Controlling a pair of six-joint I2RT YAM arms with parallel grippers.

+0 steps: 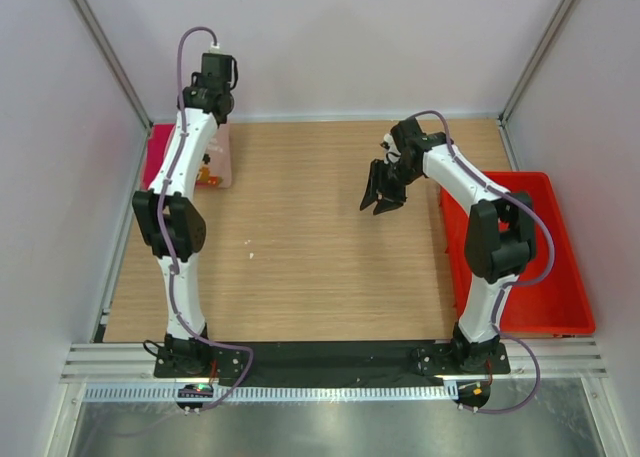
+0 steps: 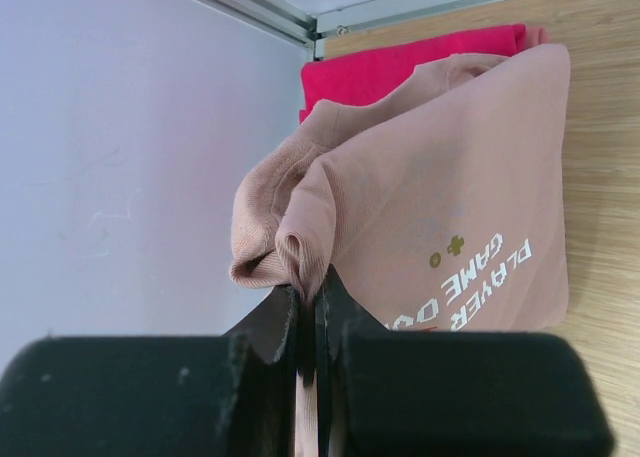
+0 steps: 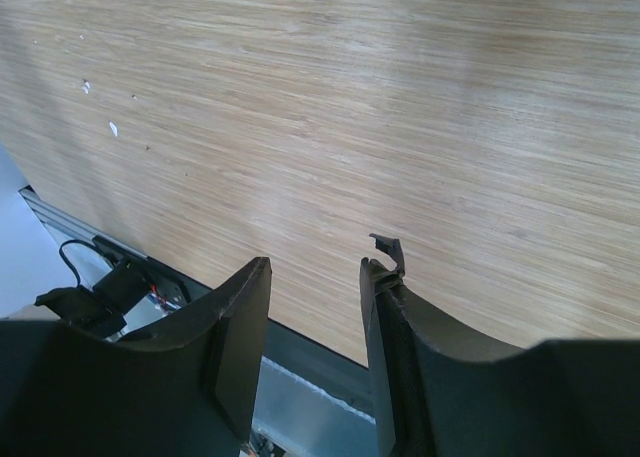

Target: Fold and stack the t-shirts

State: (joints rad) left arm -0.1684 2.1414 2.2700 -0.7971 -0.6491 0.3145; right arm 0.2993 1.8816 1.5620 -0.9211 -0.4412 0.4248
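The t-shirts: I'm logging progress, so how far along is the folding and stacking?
Nearly done: the magenta shirt lies folded in the corner, the folded pale pink shirt not yet laid on it. In hand: the left tool is shut on the pink shirt's bunched edge. Left: laying the pink shirt on the magenta one and letting go. The right tool hangs open, empty.

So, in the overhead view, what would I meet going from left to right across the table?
First the magenta-pink shirt → pale pink shirt → right gripper, open over bare wood → red bin.
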